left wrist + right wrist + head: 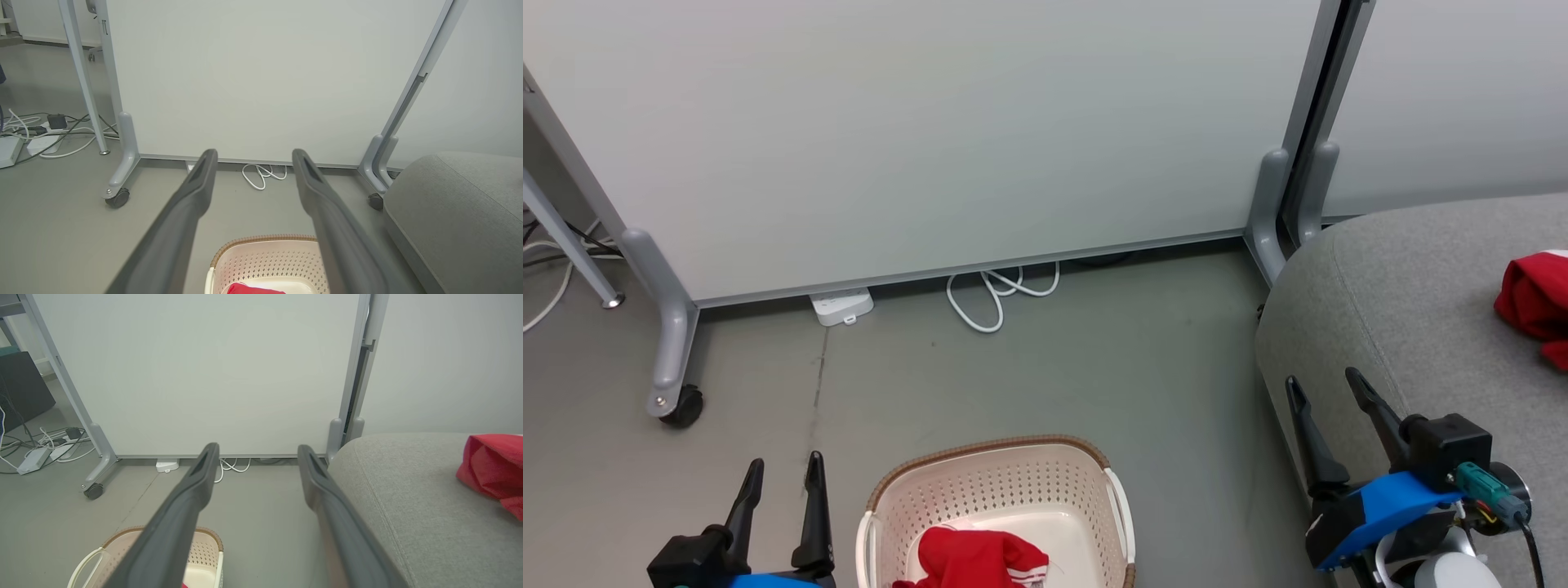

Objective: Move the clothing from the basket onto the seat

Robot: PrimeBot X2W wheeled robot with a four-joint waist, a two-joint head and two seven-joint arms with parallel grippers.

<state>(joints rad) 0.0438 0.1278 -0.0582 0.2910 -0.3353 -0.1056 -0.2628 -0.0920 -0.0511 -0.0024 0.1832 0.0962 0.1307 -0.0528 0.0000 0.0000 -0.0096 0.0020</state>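
Lying crumpled: red clothing [976, 559] in basket [1005, 482].

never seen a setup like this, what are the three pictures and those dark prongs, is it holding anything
It is a two-armed robot. One picture looks down from its head; the others come from cameras on each wrist, looking along that arm's own fingers. The prongs are its left gripper and right gripper, both open and holding nothing. On the floor stands a cream basket with one red garment inside. A second red garment already lies on the grey seat at the right. Behind stands a white wheeled panel.
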